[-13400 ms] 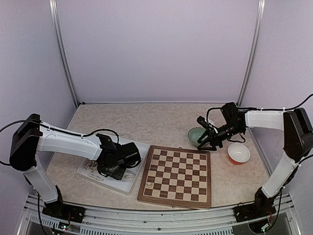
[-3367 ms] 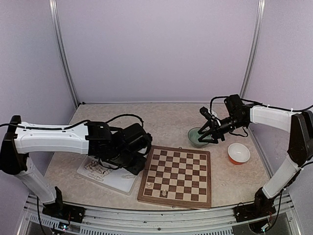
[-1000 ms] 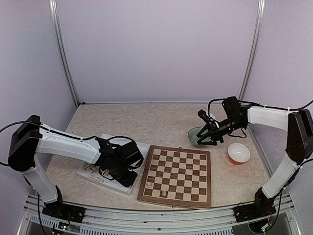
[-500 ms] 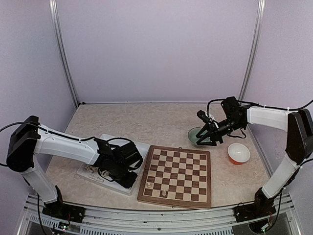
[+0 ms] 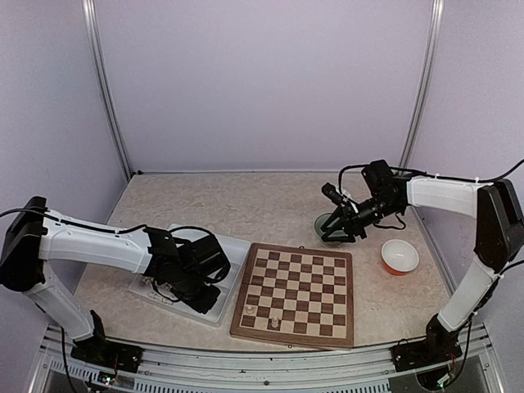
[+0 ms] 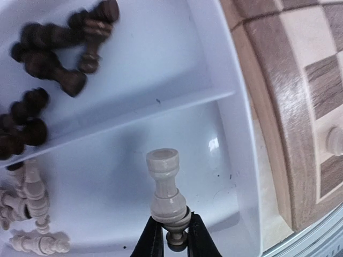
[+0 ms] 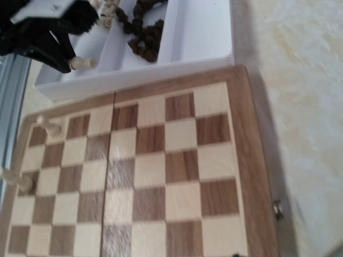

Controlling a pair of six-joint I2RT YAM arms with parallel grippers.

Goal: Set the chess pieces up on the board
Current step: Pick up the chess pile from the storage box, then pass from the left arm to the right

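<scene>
Pinching a cream chess piece by its head over the white tray (image 6: pixel 185 126), left gripper (image 6: pixel 175 234); right gripper (image 5: pixel 332 233) of unclear opening.

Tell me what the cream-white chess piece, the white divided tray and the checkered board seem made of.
The cream-white chess piece looks like turned wood, smooth with a satin sheen. The white divided tray is probably plastic: glossy, with a highlight. The checkered board is wood: grain shows in its squares and rim.

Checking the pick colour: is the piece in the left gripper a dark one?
No, the left gripper pinches a cream-white chess piece by its head.
</scene>
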